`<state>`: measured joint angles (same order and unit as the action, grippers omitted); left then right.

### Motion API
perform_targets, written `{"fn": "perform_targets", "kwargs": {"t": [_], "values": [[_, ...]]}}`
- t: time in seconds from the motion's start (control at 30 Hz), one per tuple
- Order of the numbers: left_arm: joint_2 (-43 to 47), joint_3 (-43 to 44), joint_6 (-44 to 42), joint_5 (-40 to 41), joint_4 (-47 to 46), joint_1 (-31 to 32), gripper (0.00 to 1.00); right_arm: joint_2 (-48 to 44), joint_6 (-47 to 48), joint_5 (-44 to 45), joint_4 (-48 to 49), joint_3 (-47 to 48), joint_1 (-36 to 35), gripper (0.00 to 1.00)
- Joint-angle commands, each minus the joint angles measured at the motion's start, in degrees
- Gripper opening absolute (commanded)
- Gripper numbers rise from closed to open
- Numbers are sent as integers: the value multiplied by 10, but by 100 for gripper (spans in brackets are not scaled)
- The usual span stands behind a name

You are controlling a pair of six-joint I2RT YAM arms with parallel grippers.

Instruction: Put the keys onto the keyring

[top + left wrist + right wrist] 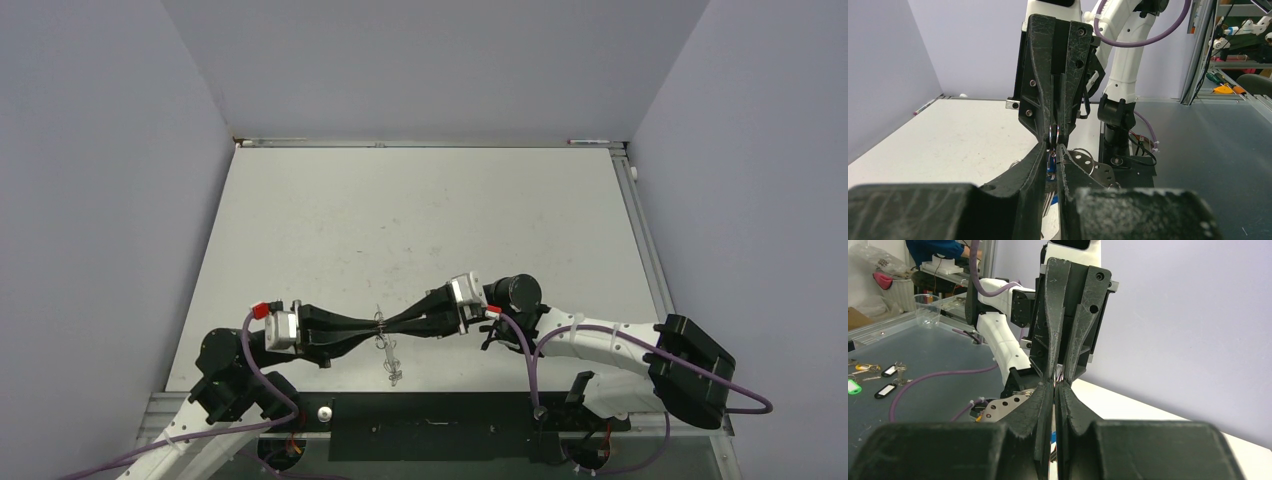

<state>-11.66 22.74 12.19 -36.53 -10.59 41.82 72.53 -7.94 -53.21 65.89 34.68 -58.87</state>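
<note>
A pale table (pixel 420 220) between grey walls, seen from above: two black-and-white robot arms reach in from the near edge and meet tip to tip over the near middle of the table. The right gripper (pixel 1054 385) is clamped tight, and the left wrist view shows a small metal ring (pixel 1053 135) pinched between its fingertips. The left gripper (pixel 1052 149) faces it, tips almost touching. Its fingers are drawn nearly together with a slim gap, and something blue, probably the blue key (pixel 1050 167), sits in that gap; whether it is truly clamped cannot be told. The keyring (pixel 391 362), a thin silvery tangle of hoop and wire loops, trails from the meeting point toward the near edge. The red key cannot be made out. The step in hand looks like threading a key onto the ring. To do it well, the right arm should hold the ring dead still while the left closes squarely on the key's head. The left should then feed the key on in very small moves, so the hanging hoop does not swing or twist the ring out of line. No brand or writing can be read. The key tags (pixel 884 391) on the dark surface to the left in the right wrist view look blank.
</note>
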Motion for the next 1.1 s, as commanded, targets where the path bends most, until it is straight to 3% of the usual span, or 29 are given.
{"fn": "perform_targets", "kwargs": {"t": [0.0,0.17,0.37,0.47,0.53,0.67,0.87,1.07], "values": [[-10,2,-9,-5,-4,-3,7,4,6,-1,51,34,-10,5],[-7,5,-22,0,8,-3,0,14,3,0,58,40,-14,5],[0,21,-48,24,42,-3,0,25,3,7,62,42,-18,5],[0,39,-72,55,79,-4,0,21,17,15,35,40,-18,16],[2,44,-78,67,90,-3,0,9,38,24,-8,42,-18,27],[8,45,-84,79,95,-3,0,-37,123,66,-140,48,-17,39],[9,43,-86,88,95,-4,0,-112,226,118,-328,66,-15,42],[-6,45,-87,86,99,-4,0,-121,311,162,-523,137,-21,42]]}}
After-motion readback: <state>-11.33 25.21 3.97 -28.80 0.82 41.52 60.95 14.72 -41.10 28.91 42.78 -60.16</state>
